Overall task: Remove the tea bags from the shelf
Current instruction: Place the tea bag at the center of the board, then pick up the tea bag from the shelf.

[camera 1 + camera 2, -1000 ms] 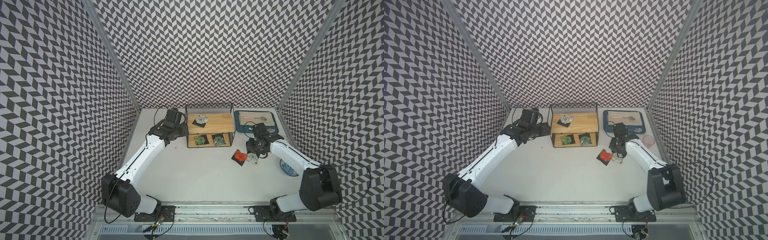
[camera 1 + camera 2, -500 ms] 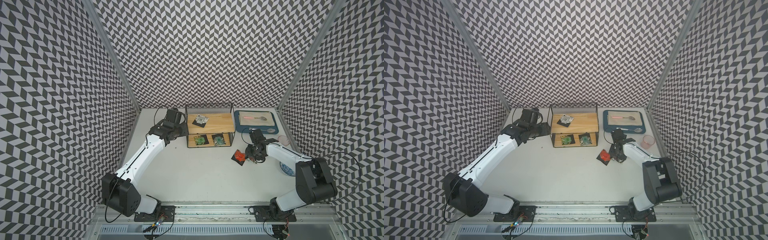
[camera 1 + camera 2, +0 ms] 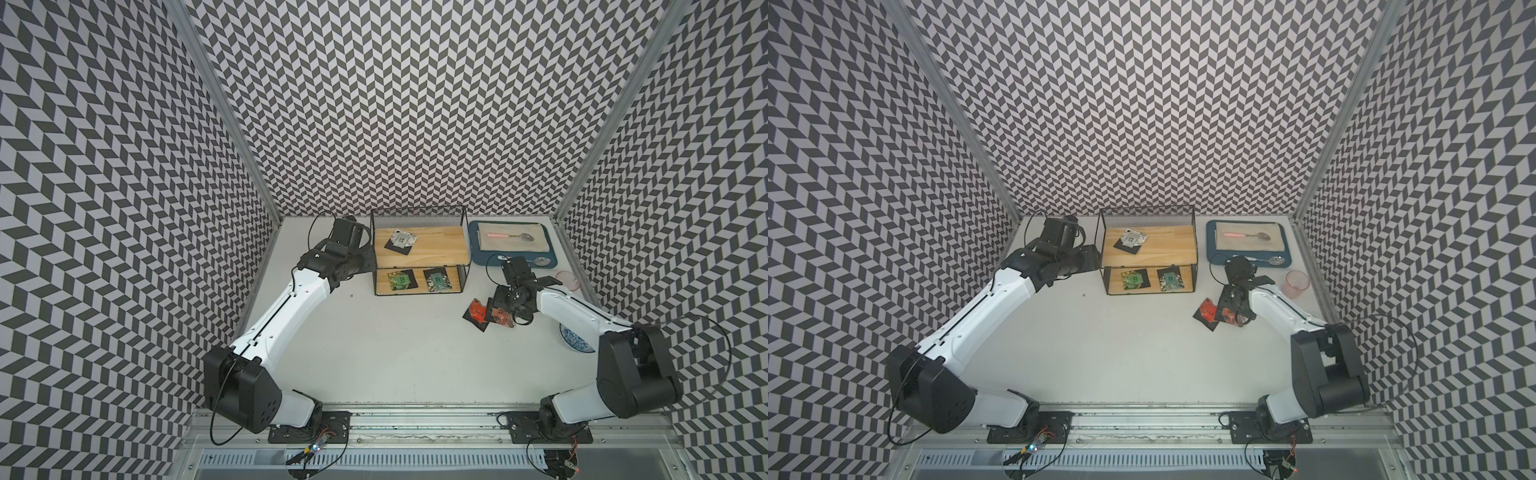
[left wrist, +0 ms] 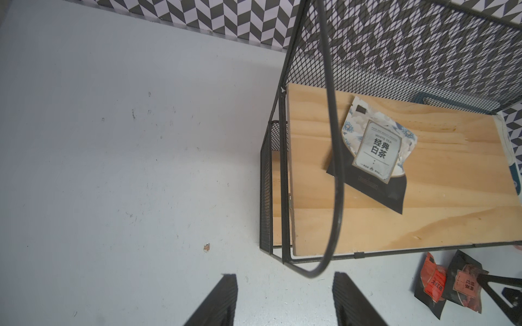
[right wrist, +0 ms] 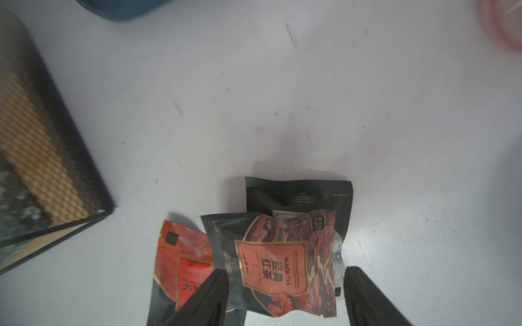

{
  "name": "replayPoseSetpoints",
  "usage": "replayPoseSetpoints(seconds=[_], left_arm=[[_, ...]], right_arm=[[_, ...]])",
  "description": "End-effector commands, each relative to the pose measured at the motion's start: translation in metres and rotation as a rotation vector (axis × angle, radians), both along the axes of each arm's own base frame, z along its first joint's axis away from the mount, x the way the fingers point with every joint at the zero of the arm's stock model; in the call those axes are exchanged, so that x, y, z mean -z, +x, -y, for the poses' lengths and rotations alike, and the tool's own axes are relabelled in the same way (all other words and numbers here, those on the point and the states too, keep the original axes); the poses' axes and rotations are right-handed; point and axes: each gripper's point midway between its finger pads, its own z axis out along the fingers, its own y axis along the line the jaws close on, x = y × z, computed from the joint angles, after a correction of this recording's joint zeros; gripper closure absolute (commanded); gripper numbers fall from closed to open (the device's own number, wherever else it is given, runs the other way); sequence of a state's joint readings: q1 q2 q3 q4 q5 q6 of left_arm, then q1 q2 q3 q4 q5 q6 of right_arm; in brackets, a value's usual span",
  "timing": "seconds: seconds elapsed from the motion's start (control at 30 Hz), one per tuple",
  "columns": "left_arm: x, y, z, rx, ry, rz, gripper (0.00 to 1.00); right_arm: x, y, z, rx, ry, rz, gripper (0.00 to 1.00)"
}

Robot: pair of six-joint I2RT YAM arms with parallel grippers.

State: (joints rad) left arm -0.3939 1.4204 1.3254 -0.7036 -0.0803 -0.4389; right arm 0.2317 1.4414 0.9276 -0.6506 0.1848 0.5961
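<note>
Lying on the table [image 3: 374,353] beside the shelf [image 3: 440,249], red tea bags [image 3: 478,312] are already off; a white tea bag [image 3: 401,239] on its top board and two green tea bags [image 3: 399,279] below remain. The right gripper [image 5: 284,272] over the red ones and the left gripper [image 4: 284,278] by the shelf both have jaws spread, empty.

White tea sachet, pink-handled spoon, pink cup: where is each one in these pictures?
white tea sachet [image 4: 377,151]: left wrist view, on its printed label.
pink-handled spoon [image 3: 510,236]: in a top view, on the neck between handle and bowl.
pink cup [image 3: 1295,284]: in a top view, on its open mouth.
</note>
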Motion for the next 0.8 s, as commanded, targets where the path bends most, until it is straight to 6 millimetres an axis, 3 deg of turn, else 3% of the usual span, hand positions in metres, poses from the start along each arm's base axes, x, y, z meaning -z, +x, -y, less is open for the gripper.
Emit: replayPoseSetpoints(seconds=[0.0,0.07,0.17,0.3,0.43,0.5,0.6,0.7,0.77], left_arm=[[-0.012,0.005,0.002,0.010,-0.018,0.035,0.41],[-0.013,0.004,0.003,0.011,-0.019,0.035,0.41],[-0.012,0.003,0.002,0.010,-0.020,0.036,0.41],[-0.014,0.004,0.002,0.010,-0.021,0.039,0.41],[-0.020,0.004,0.000,-0.002,-0.008,0.047,0.41],[-0.037,0.005,-0.002,-0.027,0.026,0.087,0.38],[-0.082,0.002,0.003,-0.059,0.068,0.190,0.34],[-0.117,0.000,0.020,-0.037,0.065,0.254,0.31],[-0.124,0.003,0.041,0.017,0.056,0.251,0.30]], right_arm=[[-0.065,0.019,0.003,0.031,-0.005,0.192,0.26],[-0.097,0.026,-0.003,0.005,-0.001,0.284,0.22],[-0.129,0.029,-0.010,-0.018,-0.009,0.360,0.19],[-0.155,0.031,-0.026,-0.063,-0.037,0.399,0.19],[-0.190,0.034,-0.057,-0.151,-0.065,0.479,0.21],[-0.196,0.036,-0.066,-0.166,-0.062,0.484,0.22],[-0.198,0.040,-0.072,-0.180,-0.047,0.478,0.22],[-0.201,0.044,-0.080,-0.210,-0.023,0.494,0.24],[-0.206,0.046,-0.084,-0.229,-0.011,0.511,0.25]])
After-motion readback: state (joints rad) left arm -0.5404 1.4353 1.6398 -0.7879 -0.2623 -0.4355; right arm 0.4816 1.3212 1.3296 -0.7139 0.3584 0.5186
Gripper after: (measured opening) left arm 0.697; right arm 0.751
